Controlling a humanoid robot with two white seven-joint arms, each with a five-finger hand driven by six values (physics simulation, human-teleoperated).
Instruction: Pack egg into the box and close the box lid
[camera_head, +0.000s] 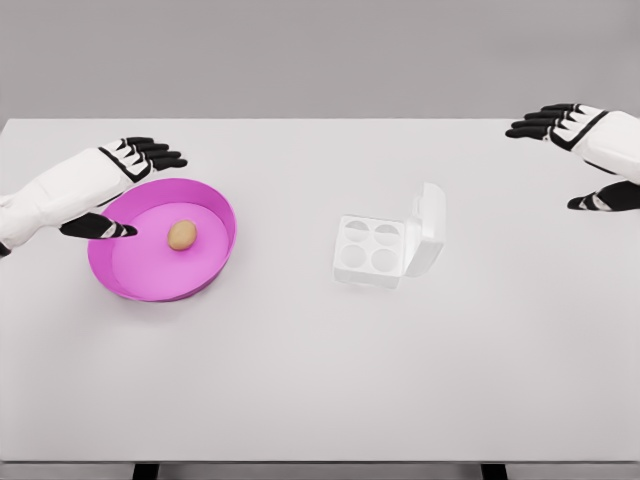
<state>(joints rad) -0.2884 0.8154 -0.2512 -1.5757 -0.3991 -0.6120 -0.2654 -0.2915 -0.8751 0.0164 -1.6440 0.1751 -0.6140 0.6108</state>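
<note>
So I'm right at the start of this one, nothing packed yet. The egg is sitting near the middle of the pink bowl on the left side of the table. The box is well apart from it, out toward the middle, lid flipped up on the far right side and all 4 cups looking empty.

My left hand hovers over the bowl's left rim, fingers spread flat and thumb pointing in toward the egg, holding nothing. My right hand is way off at the right edge, also open and empty.

Step in hand, I'd say, is the reach for the egg. Next move calls for dipping my left fingers down inside the bowl wall and closing gently around the egg, since it's round and would probably roll if nudged.
</note>
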